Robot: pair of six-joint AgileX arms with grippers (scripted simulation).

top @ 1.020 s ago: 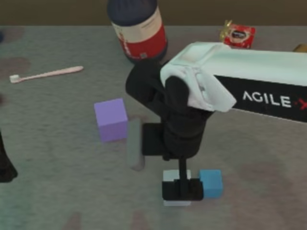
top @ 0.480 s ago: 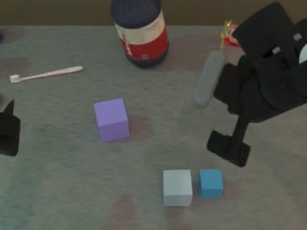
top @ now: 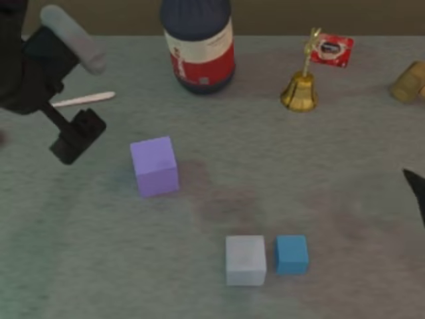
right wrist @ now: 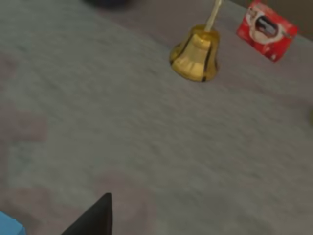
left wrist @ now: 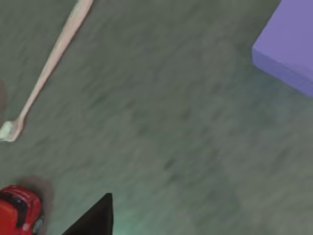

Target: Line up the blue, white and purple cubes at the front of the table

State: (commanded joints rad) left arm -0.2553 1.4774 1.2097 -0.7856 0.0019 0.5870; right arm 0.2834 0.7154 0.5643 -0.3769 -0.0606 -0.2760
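White cube [top: 245, 260] and blue cube [top: 291, 254] side by side with a small gap, low and right of centre, already lined up. Purple cube [top: 155, 165] apart at centre-left, likely next. Left gripper [top: 78, 136] near it at upper left, nothing held, opening unclear; right gripper barely visible at right edge.

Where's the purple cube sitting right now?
In the top view, the purple cube sits alone left of the table's centre, apart from the white cube and blue cube nearer the front.

Cut off by frame edges — the purple cube [left wrist: 288, 54] and blue cube [right wrist: 9, 228] in the wrist views, the right gripper [top: 416, 189] at the top view's right. Partly hidden behind the left gripper [top: 74, 136] — the toothbrush [top: 86, 100].
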